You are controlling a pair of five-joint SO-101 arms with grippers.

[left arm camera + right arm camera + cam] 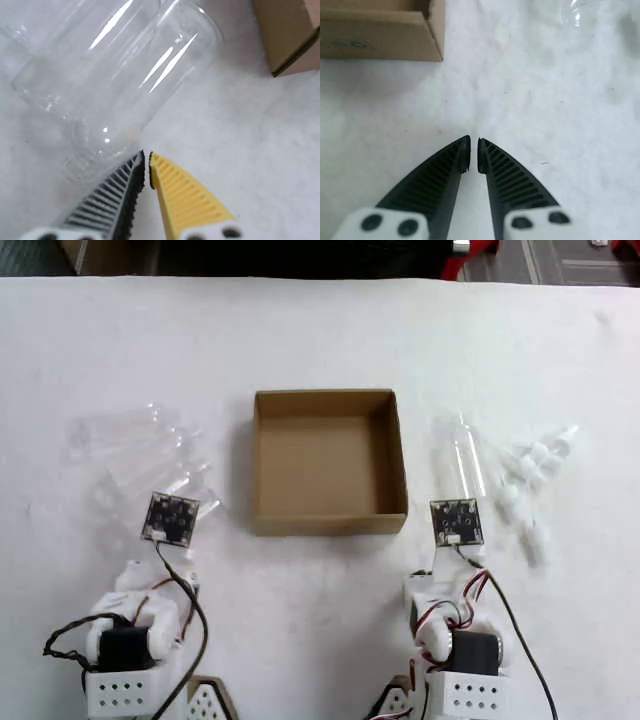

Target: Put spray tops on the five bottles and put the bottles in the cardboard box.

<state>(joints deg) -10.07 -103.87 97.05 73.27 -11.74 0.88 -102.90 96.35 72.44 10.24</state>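
Cardboard box (330,524) is sitting open in the middle of the white table (320,330), with a bunch of clear bottles (130,440) lying on their sides off to its left. One more bottle (465,465) is lying to its right beside a scatter of spray tops (530,475). Left gripper (147,162) is hanging with jaws pinched nearly together, gripping nothing, tips just beside the end of one bottle. Right gripper (474,152) is doing the same over bare table near the box's corner.

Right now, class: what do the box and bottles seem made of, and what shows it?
Box: likely cardboard, matt brown, folded at the corner. Bottles: probably clear plastic, glossy; the table shows through and bright streaks glint.
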